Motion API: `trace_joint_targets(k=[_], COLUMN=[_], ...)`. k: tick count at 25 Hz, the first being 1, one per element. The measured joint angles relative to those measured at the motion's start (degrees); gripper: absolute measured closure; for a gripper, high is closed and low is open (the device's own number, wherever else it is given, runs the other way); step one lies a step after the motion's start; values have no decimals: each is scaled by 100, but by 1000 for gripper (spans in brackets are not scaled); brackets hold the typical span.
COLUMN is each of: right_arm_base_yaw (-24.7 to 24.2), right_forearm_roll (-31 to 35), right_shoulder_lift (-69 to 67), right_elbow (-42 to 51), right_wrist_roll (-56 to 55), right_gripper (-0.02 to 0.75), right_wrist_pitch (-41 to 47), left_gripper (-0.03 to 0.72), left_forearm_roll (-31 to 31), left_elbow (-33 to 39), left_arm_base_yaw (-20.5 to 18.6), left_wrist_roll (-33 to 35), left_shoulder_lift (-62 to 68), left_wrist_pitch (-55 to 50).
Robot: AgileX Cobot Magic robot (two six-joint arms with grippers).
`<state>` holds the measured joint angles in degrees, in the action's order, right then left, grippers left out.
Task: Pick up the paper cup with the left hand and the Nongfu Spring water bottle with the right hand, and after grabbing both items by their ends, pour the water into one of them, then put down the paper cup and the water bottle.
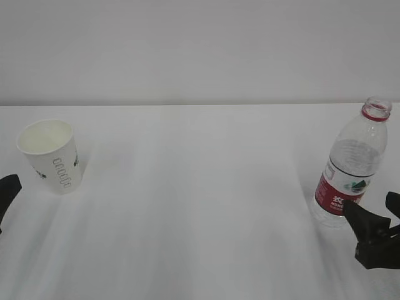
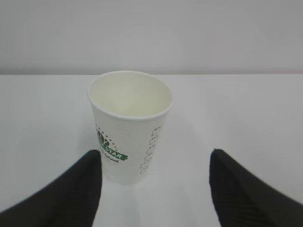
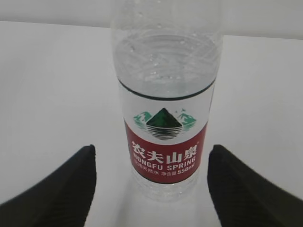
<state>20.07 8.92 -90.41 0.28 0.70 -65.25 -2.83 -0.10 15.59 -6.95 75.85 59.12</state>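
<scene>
The white paper cup [image 1: 50,156] stands upright and empty at the table's left. In the left wrist view the paper cup [image 2: 129,127] sits just ahead of my left gripper [image 2: 155,153], nearer the left finger; the jaws are open and apart from it. Only one black finger [image 1: 7,187] of that gripper shows at the exterior view's left edge. The uncapped Nongfu Spring water bottle [image 1: 353,165] stands at the right, partly filled with water. My right gripper [image 1: 370,209] is open just in front of its base. The bottle [image 3: 165,118] is centred ahead of the open right gripper [image 3: 151,149], untouched.
The white table [image 1: 200,206] runs back to a plain white wall [image 1: 200,50]. Nothing else stands between the cup and the bottle.
</scene>
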Motion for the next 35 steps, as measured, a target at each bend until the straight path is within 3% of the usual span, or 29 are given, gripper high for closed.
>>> trace_joint_targets(k=[8,12,18,23,30,35], right_arm_base_yaw=[0,0,0,0,0,0], right_forearm_roll=[-111,-580,-1030,-850,-128,-39], right_shoulder_lift=[0,0,-10,-10,-10,-22], right_elbow=[0,0,0,0,0,0], right_wrist_roll=[-104,-186,-195,-181,129,144], right_gripper=[187,187,187,170,148,148], right_wrist_pitch=[-9,-21,-21,-21,-21,-29], left_gripper=[172,165,62,50,51,55], left_forearm_roll=[239,437,540,589,600,693], left_elbow=[0,0,0,0,0,-49], left_arm_base_yaw=[0,0,0,0,0,0], left_wrist_roll=[0,0,-140,-193,-206,-206], left_shoulder_lift=[0,0,14,393,1496,2125], left_wrist_pitch=[24,24,-221,-237,558,632])
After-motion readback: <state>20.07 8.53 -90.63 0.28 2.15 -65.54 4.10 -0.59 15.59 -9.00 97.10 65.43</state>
